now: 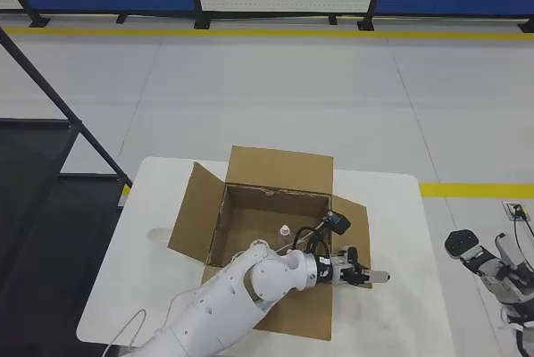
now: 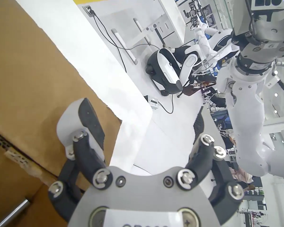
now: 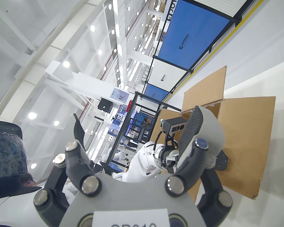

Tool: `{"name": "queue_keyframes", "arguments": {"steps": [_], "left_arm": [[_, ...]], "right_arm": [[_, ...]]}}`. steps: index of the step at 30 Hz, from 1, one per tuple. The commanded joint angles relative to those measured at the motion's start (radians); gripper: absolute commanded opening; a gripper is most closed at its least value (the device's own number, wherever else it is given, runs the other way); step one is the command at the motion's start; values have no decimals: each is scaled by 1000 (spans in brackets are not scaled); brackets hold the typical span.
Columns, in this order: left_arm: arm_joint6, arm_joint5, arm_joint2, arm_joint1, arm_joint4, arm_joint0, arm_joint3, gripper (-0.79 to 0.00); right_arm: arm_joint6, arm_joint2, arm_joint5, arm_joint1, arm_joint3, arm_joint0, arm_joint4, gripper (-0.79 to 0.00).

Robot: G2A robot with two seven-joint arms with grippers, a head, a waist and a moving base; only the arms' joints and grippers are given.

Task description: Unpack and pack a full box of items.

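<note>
The cardboard box [image 1: 280, 168] is set open on the white table [image 1: 155, 268], with all four flaps folded outward. Inside the box, near its middle, a small white item [image 1: 286, 231] is seen. It may be a little bottle, though it is too small for that to be settled.

The left arm is stretched across the near right corner of the box, and the left pincer [image 1: 367, 277] is held just past the right flap, above the bare table top. In the left wrist view the left pincer [image 2: 142, 114] is spread wide with nothing between its dark pads. One finger is placed over the brown flap of the box [image 2: 26, 72] and the other out over the strip of table [image 2: 90, 55] beside it. No contact with the cardboard can be made out.

The right pincer [image 3: 137, 114] is likewise opened wide and nothing is gripped in it. It is turned toward the hall and ceiling lights, well apart from the box [image 3: 248, 131], which is seen beyond it with its flaps spread. The right arm [image 2: 248, 109] is held raised beside the table.
</note>
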Motion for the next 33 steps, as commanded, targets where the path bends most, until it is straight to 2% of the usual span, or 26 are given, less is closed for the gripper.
{"name": "queue_keyframes", "arguments": {"steps": [1,7,13,19,26,29,33], "left_arm": [[5,-9,-8,-3,-2,0,-1,0],[-8,-34,-67,12,14,19,-50,0],[-29,-51,-188,55,51,85,-193,0],[-69,-37,-402,119,105,219,-419,0],[-87,-39,-706,182,145,453,-688,0],[-76,-49,-836,200,130,550,-759,0],[-58,-71,-991,217,74,660,-805,0]], "right_arm": [[-7,-2,1,1,1,2,-4,0],[-43,-7,11,5,-8,12,-45,0],[-82,-26,46,12,-29,48,-125,0],[-93,-84,103,21,-55,117,-224,0],[-86,-246,188,33,-93,231,-498,0],[-71,-346,229,36,-94,295,-643,0],[-41,-497,287,35,-58,397,-808,0]]}}
